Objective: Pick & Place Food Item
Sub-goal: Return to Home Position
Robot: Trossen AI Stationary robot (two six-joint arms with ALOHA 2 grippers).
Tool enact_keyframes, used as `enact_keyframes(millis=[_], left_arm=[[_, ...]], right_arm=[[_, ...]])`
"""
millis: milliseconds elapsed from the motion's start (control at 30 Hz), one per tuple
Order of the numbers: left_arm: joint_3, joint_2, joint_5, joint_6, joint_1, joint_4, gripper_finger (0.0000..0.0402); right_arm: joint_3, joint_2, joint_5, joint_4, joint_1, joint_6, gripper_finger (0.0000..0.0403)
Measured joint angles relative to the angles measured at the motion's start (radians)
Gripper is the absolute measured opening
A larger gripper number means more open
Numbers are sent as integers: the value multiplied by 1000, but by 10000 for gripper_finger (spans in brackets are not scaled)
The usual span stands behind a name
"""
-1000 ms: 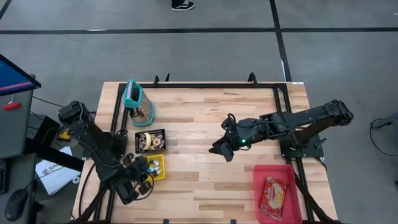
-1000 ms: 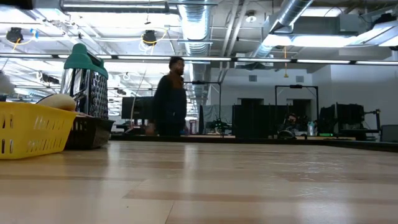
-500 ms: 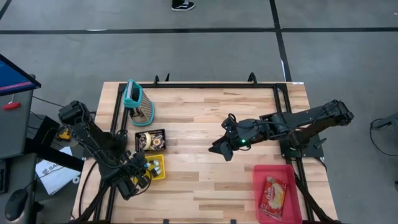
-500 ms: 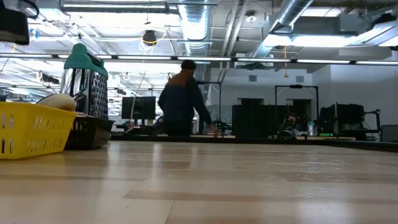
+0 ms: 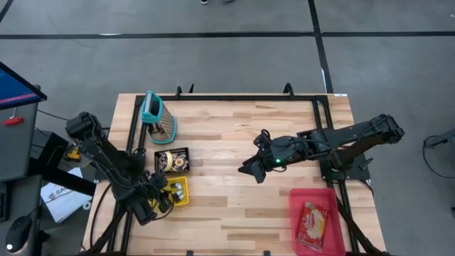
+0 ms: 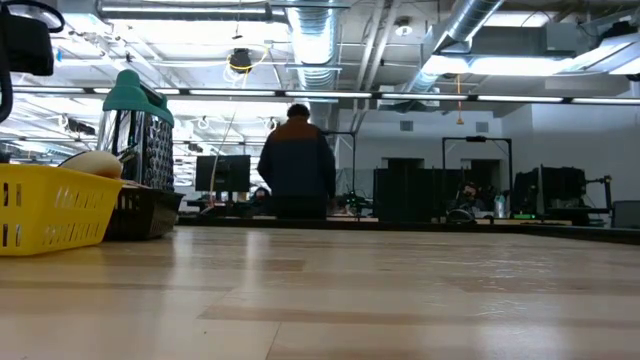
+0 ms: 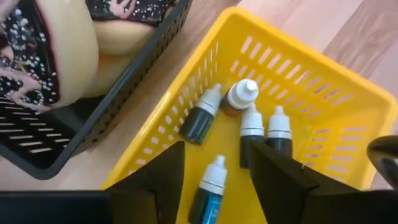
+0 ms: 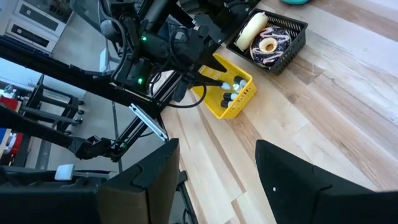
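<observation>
Left gripper (image 7: 214,165), open and empty over bin (image 5: 183,192) at lower left: lift straight up. Right gripper (image 5: 250,171) waits open, centre.

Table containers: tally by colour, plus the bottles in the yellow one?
yellow bin: 1
black basket: 1
red bin: 1
food coloring bottles, all in the yellow bin: 5
Total: 3 containers, 5 bottles, 8 things.

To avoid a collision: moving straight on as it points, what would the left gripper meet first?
The left gripper would probably meet the white-capped blue bottle in the yellow slotted bin; depth is unclear.
</observation>
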Motion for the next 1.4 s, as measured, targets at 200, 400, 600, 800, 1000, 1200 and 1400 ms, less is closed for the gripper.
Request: enact_keyframes(millis=[200,400,600,800,1000,1200,1400], left_arm=[[0,-44,-107,35,-14,73,189],[0,-142,-376,110,-10,102,180],[0,-258,-382,456,155,217,170],[0,-373,-20,1109,456,615,153],[0,-423,390,1378,756,824,130],[0,-426,691,1492,994,943,117],[0,-443,876,1513,1164,1011,115]], right_arm=[[0,0,0,0,0,0,203],[0,0,0,-46,0,-1,203],[0,0,4,-60,-3,-4,203],[0,0,21,-56,-23,-8,203],[0,0,34,-45,-44,-3,203],[0,1,61,-45,-48,19,203],[0,1,78,-45,-65,29,203]])
